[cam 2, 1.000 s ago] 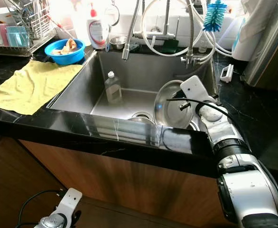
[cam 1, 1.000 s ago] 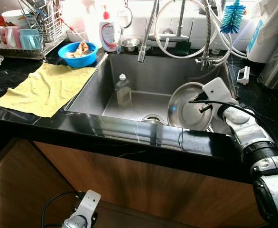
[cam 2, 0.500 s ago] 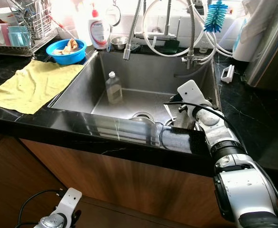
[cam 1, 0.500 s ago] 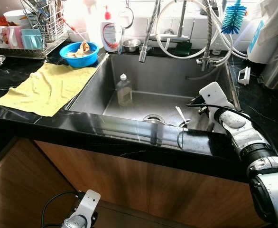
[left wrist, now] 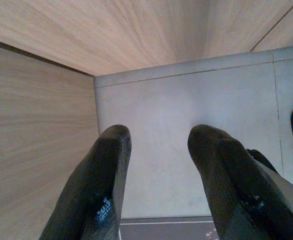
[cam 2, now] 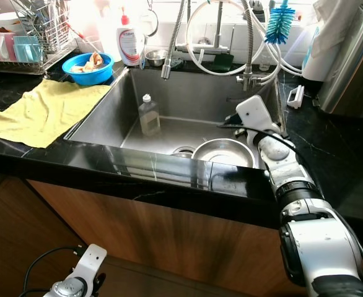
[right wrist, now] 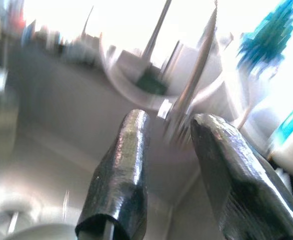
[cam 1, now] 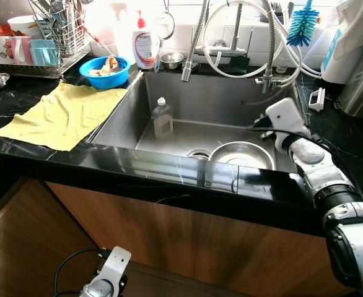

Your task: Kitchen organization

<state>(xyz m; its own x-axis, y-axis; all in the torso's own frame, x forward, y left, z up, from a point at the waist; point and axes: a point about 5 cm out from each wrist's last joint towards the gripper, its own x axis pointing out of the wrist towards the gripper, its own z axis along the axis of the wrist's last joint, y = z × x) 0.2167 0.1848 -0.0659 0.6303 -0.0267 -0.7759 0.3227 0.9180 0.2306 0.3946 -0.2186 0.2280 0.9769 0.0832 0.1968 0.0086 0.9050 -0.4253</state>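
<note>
Steel bowl (cam 1: pixel 241 155) lies in sink (cam 1: pixel 132 102); right gripper (right wrist: pixel 169 145) jaws parted, empty.

A round steel bowl (cam 1: pixel 241 154) is seen lying flat and mouth up on the sink floor, just below and to the left of the right gripper (cam 1: pixel 254 128). It is not touched by the fingers.

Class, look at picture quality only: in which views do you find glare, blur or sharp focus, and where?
Left eye view: window glare washes out the wall behind the soap bottle; the sink and bowl are sharp. Right wrist view: strong motion blur smears the faucet hoses and blue brush, background overexposed, fingers fairly clear. Left wrist view: evenly lit, sharp.
</note>
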